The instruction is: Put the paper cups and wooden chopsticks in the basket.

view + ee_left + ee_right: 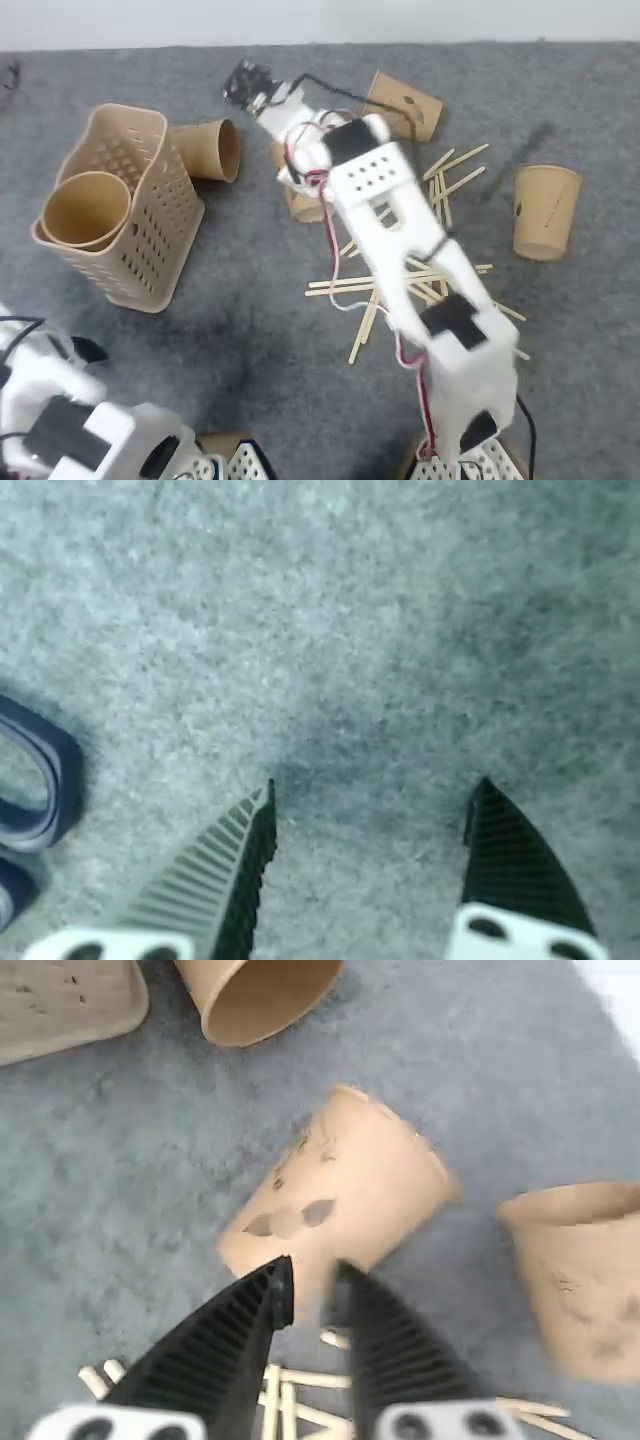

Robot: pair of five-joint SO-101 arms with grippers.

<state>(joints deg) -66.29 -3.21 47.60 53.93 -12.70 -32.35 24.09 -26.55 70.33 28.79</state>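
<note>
Right end effector [312, 1285] is closing above the near edge of a tipped paper cup [340, 1190], its two dark fingers almost together. As far as I can make out, nothing is sitting between them, though the grip is hard to read. In the high view that cup is lying just above the centre of the frame, half hidden under the white arm. Left end effector [375, 800] is resting wide open on bare grey bench [330, 610] and gripping nothing.

What's worrying me is any thin pinch. Paper walls are soft, so the cup could then be crushing or sliding free on the way over, and a cup held by one edge would be swinging. Wooden chopsticks [400, 285] are lying scattered right of centre under the arm, and a low sweep could be scattering them further.

Over at the left, the basket [150, 250] is standing with one nested cup [85, 208] already inside it, taking up much of the opening. A fallen cup [205, 150] is resting against its upper side, where an incoming arm might be knocking it. Two more, a far cup [405, 105] at upper right and an edge cup [545, 210] at the right, are waiting on the bench.
</note>
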